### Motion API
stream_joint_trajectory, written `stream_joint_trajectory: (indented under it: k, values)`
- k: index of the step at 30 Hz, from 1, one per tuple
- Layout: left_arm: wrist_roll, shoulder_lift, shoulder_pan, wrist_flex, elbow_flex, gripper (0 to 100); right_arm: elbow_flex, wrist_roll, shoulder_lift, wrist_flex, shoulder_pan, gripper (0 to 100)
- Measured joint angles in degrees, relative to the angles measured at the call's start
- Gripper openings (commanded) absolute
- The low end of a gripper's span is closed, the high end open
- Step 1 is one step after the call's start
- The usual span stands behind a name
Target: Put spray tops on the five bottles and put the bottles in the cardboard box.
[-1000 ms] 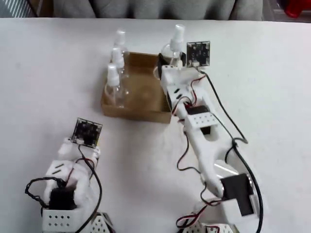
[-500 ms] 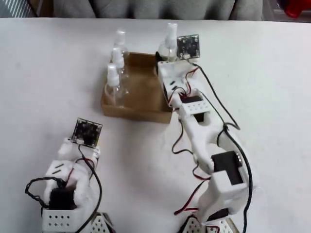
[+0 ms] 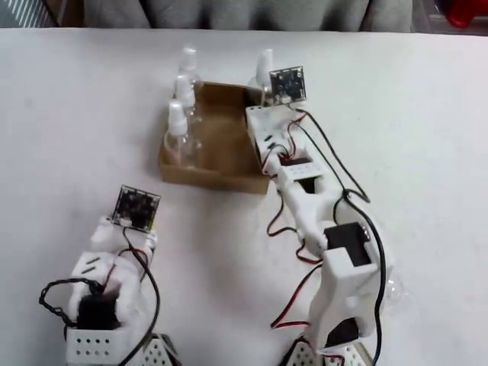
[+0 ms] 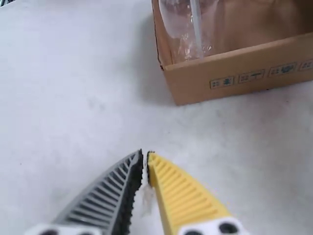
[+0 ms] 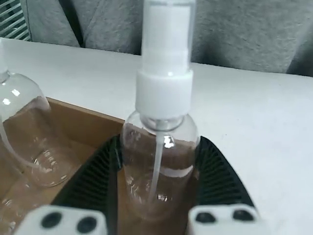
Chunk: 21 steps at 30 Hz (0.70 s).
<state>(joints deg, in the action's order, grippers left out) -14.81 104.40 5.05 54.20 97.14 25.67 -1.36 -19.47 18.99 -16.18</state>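
Observation:
The cardboard box [image 3: 221, 164] lies open in the middle of the table. Three clear bottles with white spray tops [image 3: 178, 126] stand along its left side. My right gripper [image 5: 159, 144] is shut on a fourth bottle [image 5: 161, 161], held upright with its spray top [image 3: 264, 67] on, over the box's far right corner. My left gripper [image 4: 145, 155] is shut with nothing in it, low over the table in front of the box's near wall [image 4: 234, 73]. The left arm [image 3: 107, 282] sits at the front left.
A clear rounded thing [image 3: 394, 293], perhaps a bottle, lies by the right arm's base [image 3: 343, 305]. Red and black wires loop along that arm. White table stretches left and right of the box. Grey cloth [image 5: 244, 29] hangs beyond the far edge.
The right arm has moved slightly left with the bottle, keeping it near the box's far right corner. The left arm has not moved.

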Motion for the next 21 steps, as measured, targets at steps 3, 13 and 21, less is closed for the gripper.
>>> stream_joint_trajectory:
  k: [3,13,21]
  values:
    - [0.0,0.0,0.0,0.0,0.0,2,0.0,0.0,-0.35,0.0,0.0,1.6]
    - [0.0,0.0,0.0,0.0,0.0,2,0.0,-6.07,-0.35,0.0,0.0,1.6]
    - [0.0,0.0,0.0,0.0,0.0,2,0.0,-6.07,-0.35,0.0,0.0,1.6]
